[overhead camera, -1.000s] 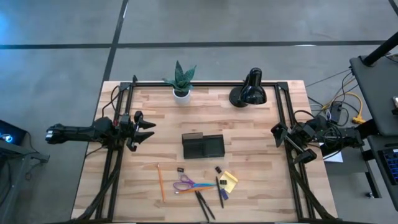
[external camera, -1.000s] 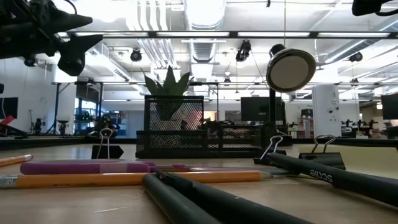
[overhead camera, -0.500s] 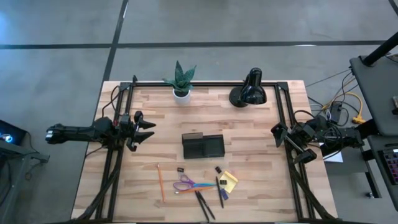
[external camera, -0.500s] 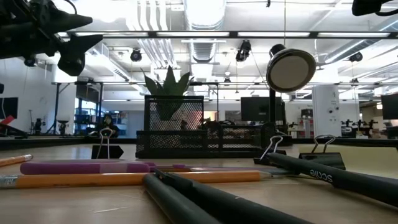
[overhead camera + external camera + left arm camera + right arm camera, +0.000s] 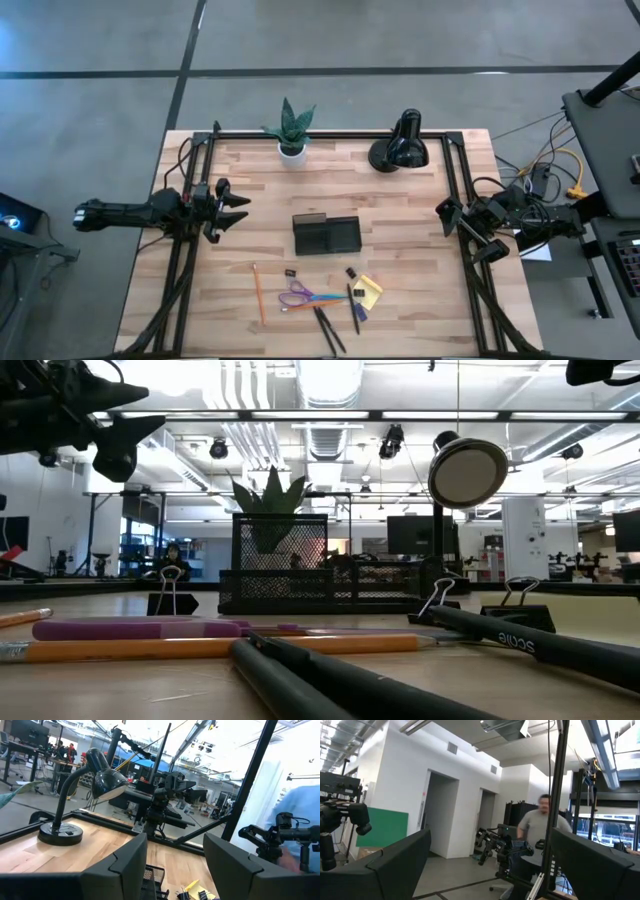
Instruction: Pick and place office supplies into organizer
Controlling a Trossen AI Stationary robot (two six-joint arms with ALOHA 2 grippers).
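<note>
The black mesh organizer (image 5: pixel 326 235) stands on its base at the table's middle. Nearer the front edge the office supplies lie flat: two orange pencils (image 5: pixel 258 293), purple-handled scissors (image 5: pixel 303 296), three black pens (image 5: pixel 328 330), a bluish pen (image 5: pixel 353 308), a yellow sticky-note pad (image 5: pixel 369 291) and three small black clips (image 5: pixel 290 273) (image 5: pixel 351 272). My left gripper (image 5: pixel 240 208) hangs open above the table's left side, pointing at the organizer. My right gripper (image 5: pixel 445 215) hangs open at the right side. Both stand well clear of every item. In the low view the pencils (image 5: pixel 200 648) and pens (image 5: pixel 330 680) lie in front of the organizer (image 5: pixel 290 575).
A small potted plant (image 5: pixel 290 130) and a black desk lamp (image 5: pixel 400 148) stand at the far edge. Black frame rails (image 5: pixel 185 270) run along the table's left and right sides. A person (image 5: pixel 540 840) stands in the room beyond the table.
</note>
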